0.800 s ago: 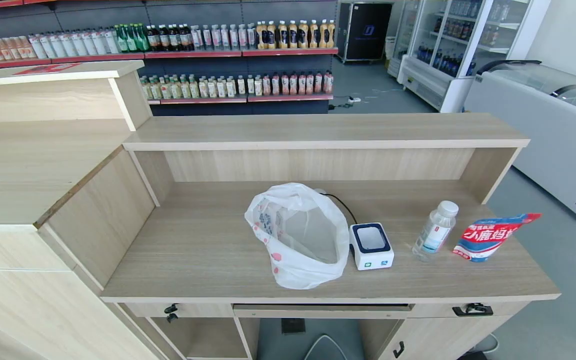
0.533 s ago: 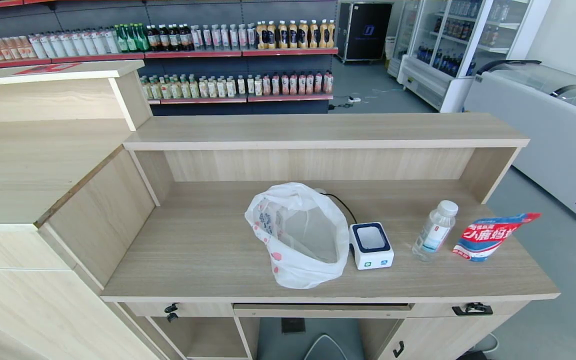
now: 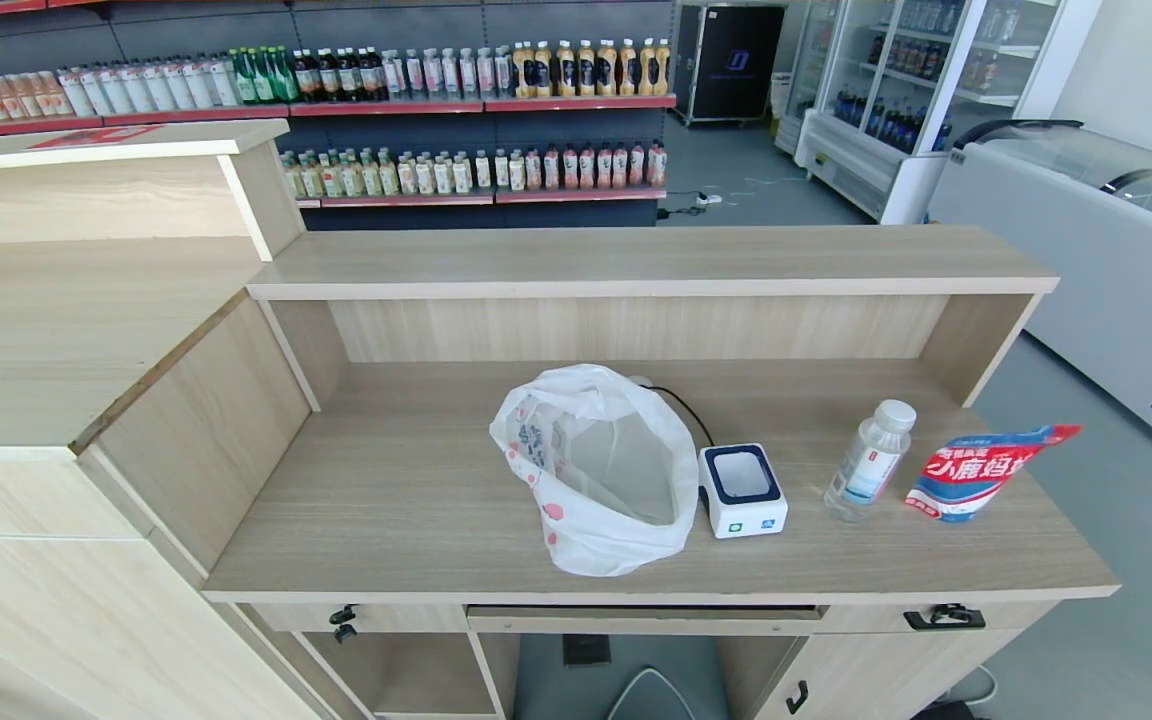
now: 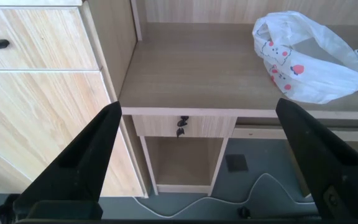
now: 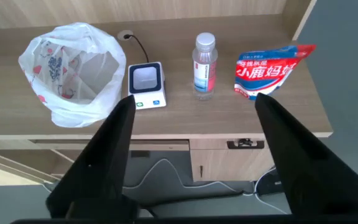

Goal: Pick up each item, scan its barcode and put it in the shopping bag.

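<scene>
- Bottle (image 3: 871, 462) and pouch (image 3: 981, 472) untouched, right of frame.
- Right tool (image 5: 194, 107), spread, just entered lower right: first pick-up likely starting.
- Left tool (image 4: 199, 107) spread too.

Your head view looks down over the counter (image 3: 386, 500); both wrist views face it from in front, sharing the shopping bag (image 3: 596, 470)
</scene>
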Robot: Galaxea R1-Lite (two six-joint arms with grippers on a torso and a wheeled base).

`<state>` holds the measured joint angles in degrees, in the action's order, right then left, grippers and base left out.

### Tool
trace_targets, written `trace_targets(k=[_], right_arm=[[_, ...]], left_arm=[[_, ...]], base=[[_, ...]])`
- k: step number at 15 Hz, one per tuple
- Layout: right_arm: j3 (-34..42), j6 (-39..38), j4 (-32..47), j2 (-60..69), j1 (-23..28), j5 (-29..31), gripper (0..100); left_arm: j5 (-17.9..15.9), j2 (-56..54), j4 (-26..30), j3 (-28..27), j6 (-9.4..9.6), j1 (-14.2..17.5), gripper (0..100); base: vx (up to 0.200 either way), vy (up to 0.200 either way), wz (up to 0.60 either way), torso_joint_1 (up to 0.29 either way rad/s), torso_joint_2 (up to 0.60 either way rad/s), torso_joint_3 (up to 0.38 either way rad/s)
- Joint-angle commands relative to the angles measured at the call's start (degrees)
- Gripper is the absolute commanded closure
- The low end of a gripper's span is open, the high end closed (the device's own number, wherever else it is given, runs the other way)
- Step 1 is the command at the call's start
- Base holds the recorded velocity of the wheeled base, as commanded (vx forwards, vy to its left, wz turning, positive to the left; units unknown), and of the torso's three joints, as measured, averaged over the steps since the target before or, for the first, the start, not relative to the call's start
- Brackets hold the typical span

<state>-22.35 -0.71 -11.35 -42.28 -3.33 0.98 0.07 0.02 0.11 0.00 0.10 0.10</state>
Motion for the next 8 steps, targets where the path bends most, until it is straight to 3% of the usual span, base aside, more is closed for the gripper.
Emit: trace_targets(k=[1, 3, 8], right_arm=[[0.64, -0.35, -1.92, -6.33, -0.1, 0.08, 0], [2.22, -0.52, -10.54, -12.65, 0.08, 0.08, 0], [5.91, -0.87, -23.54, -22.41, -0.28, 0.08, 0]], left_arm=[[0.01, -0.02, -0.02, 0.0, -0.01, -0.01, 0], [0.01, -0.02, -0.02, 0.0, -0.01, -0.01, 0], [-0.07, -0.02, 0.07, 0.0, -0.01, -0.01, 0]], base=[[0.0, 0.0, 0.0, 0.0, 0.0, 0.0], [0.0, 0.0, 0.0, 0.0, 0.0, 0.0], [0.0, 0.0, 0.0, 0.0, 0.0, 0.0]])
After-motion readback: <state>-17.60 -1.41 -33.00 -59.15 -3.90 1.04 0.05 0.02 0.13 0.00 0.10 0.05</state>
